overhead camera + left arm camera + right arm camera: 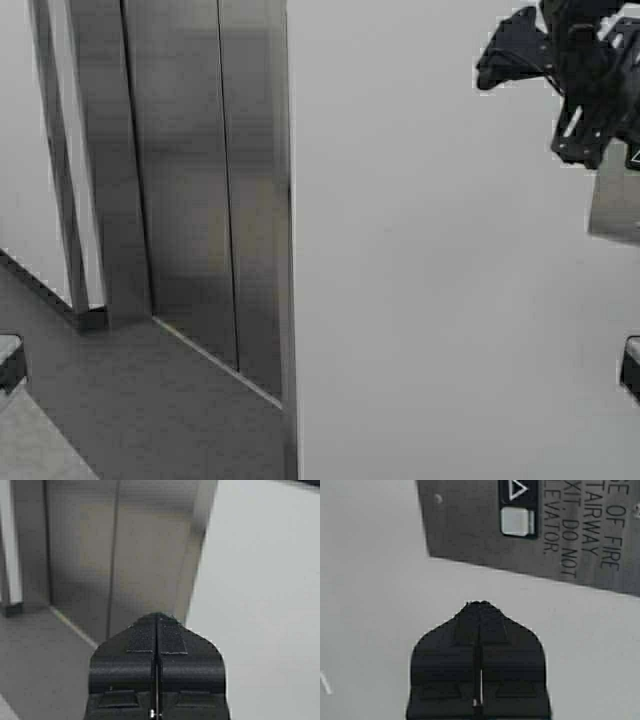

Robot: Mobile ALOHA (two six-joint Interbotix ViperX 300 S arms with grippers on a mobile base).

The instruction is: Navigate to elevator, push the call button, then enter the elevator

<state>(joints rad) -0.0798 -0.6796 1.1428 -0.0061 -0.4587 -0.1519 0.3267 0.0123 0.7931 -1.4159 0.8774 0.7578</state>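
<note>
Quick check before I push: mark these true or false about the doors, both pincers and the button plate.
1. The brushed stainless-steel elevator doors are shut. True.
2. The right pincer is open wide. False: its fingers are closed together.
3. The right pincer is raised near the grey steel call plate with engraved fire lettering. True.
4. The left pincer grips the door frame. False: it is closed on nothing, away from the doors.
5. The pale square call button is covered by the pincer. False: it shows uncovered.
</note>
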